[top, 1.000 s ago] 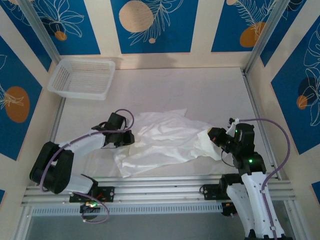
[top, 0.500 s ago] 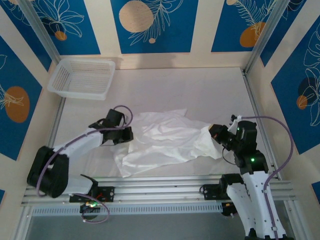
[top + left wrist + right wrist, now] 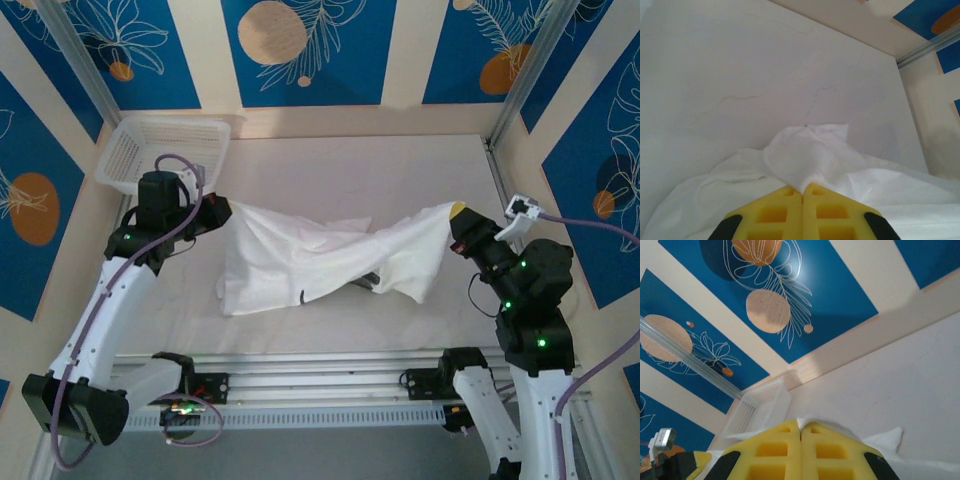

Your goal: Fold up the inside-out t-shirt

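Note:
The white inside-out t-shirt (image 3: 320, 255) hangs stretched between both grippers above the table, sagging in the middle with its lower edge near the surface. A small dark tag (image 3: 303, 297) shows on its lower edge. My left gripper (image 3: 222, 212) is shut on the shirt's left end; a pinched fold of cloth (image 3: 807, 162) sticks out past its yellow fingertips (image 3: 785, 197). My right gripper (image 3: 455, 215) is shut on the shirt's right end, with a sliver of white cloth (image 3: 812, 421) squeezed between its yellow pads (image 3: 777, 440).
A white plastic mesh basket (image 3: 163, 155) stands at the back left corner, close behind the left arm; it also shows as the basket (image 3: 760, 407) in the right wrist view. Aluminium rails (image 3: 515, 215) edge the table's right side, and patterned walls close it in.
Both arms have risen and spread apart, lifting the shirt off the table and stretching it out. The left gripper closed on the shirt's left edge and swung back toward the basket.

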